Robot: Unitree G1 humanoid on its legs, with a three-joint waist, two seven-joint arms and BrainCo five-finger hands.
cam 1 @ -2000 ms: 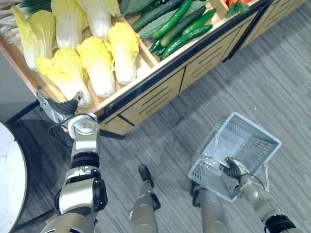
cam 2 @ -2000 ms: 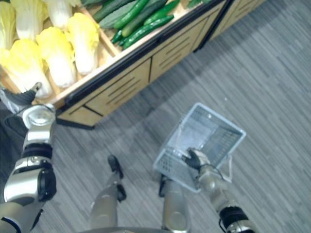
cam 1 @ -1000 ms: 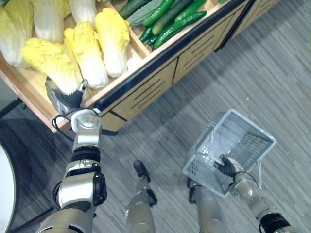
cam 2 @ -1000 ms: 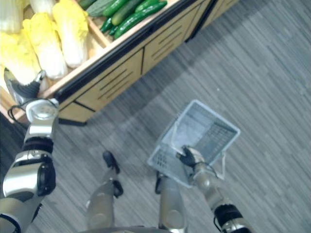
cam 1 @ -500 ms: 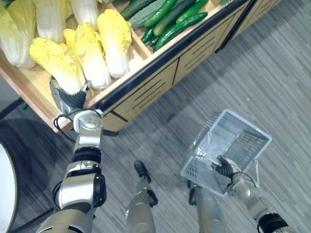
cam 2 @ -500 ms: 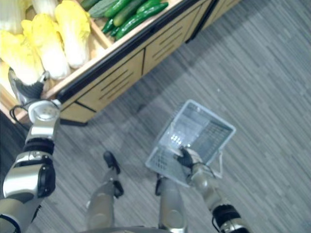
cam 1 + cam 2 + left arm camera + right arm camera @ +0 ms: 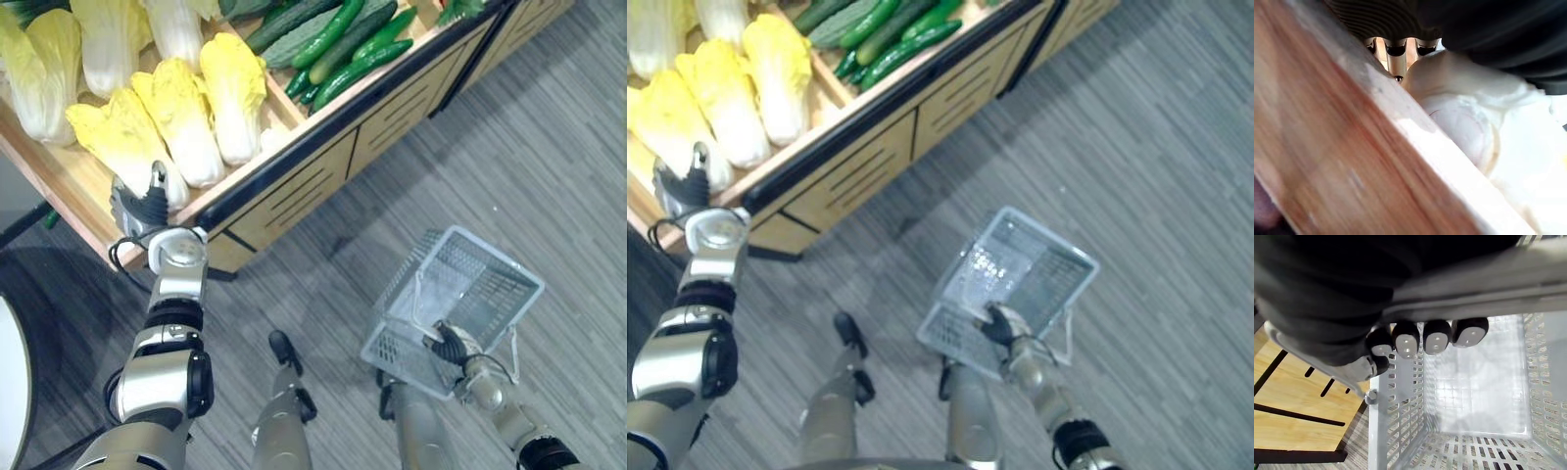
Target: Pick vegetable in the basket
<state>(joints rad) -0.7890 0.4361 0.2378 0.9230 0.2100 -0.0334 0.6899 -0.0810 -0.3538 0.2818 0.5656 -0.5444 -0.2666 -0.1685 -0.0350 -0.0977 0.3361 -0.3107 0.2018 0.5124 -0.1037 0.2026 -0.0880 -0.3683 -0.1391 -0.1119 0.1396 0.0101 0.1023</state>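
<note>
- Fingers (image 7: 1396, 58) of the left hand (image 7: 140, 204) show past the white stem end of a yellow cabbage (image 7: 122, 137). Whether they grip it cannot be told.
- That cabbage lies at the near edge of the wooden bin (image 7: 69, 181), touching the hand. More cabbages (image 7: 211, 98) lie beside and behind it.
- Cucumbers (image 7: 338, 44) are heaped in the next compartment, beyond a wooden divider.
- The right hand (image 7: 449, 343) is low over the grey floor (image 7: 549, 147), well apart from the bin. Its fingers are curled tight round the handle (image 7: 1508, 269) of a pale mesh basket (image 7: 490, 284).
- The basket hangs tilted from that hand.
</note>
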